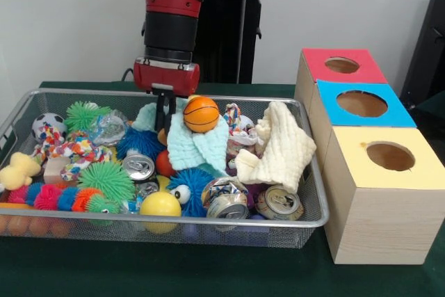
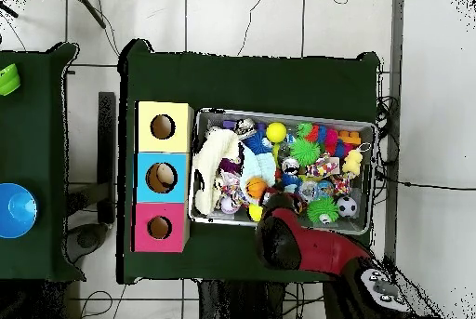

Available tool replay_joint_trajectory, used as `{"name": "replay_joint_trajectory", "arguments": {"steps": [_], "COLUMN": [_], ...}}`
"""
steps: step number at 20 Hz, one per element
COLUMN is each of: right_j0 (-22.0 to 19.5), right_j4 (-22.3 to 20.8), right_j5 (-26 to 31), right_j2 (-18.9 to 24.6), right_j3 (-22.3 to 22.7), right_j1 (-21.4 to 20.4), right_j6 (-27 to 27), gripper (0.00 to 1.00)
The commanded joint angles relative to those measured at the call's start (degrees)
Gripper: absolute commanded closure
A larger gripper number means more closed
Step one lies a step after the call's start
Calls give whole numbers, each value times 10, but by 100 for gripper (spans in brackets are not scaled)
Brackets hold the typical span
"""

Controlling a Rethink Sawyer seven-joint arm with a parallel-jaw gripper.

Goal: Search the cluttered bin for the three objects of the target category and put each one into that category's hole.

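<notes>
Progress is judged as early: no object is seen at or in any hole, and which category is targeted cannot be told from the frames. The wire bin [image 1: 316,217] is still packed. All three placements are judged as left to do.

The tool [image 1: 165,126] is lowered into the bin's far middle, at about 12 o'clock of the pile, just beside the small orange basketball [image 1: 201,114] and the mint cloth [image 1: 198,147]. Its black tips are seen close together among the clutter; whether anything is pinched cannot be told.

Counts, front view:
- Boxes with holes: three, in a row at the bin's 3 o'clock side — red box [image 1: 341,66], blue box [image 1: 361,104], yellow box [image 1: 389,158]. One round hole each.
- Drink cans: at least four seen — one upright [image 1: 138,167], a crushed pair [image 1: 227,203], one more [image 1: 279,203]; others may be buried.
- Balls: three clear ones — the basketball, a yellow ball [image 1: 160,205], a soccer ball [image 1: 46,126].
- Spiky rubber balls: at least four, incl. green [image 1: 106,179].
- Cloths: two — mint, and cream cloth [image 1: 284,147].
- Yellow plush toy: one, at 9 o'clock.

All is carried on the green bench [image 1: 208,273].
</notes>
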Motion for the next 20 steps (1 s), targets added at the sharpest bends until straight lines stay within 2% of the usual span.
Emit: {"name": "replay_joint_trajectory", "arguments": {"steps": [1,3,5,6,9,11,12,16,18,20], "right_j0": [-6,-12,-46,-70,-116,-155,-187,-260,-272,-270], "right_j4": [-4,-7,-18,-32,-53,-54,-53,-14,-1,4], "right_j5": [29,39,72,85,99,123,134,186,198,207], "right_j2": [32,40,82,111,171,226,271,376,396,396], "right_j3": [13,27,54,70,96,114,129,163,171,171], "right_j1": [-8,-40,-94,-128,-185,-217,-238,-282,-294,-300], "right_j6": [80,79,75,68,54,44,42,21,17,16], "gripper": [100,100,100,100,100,100,100,100,100,100]}}
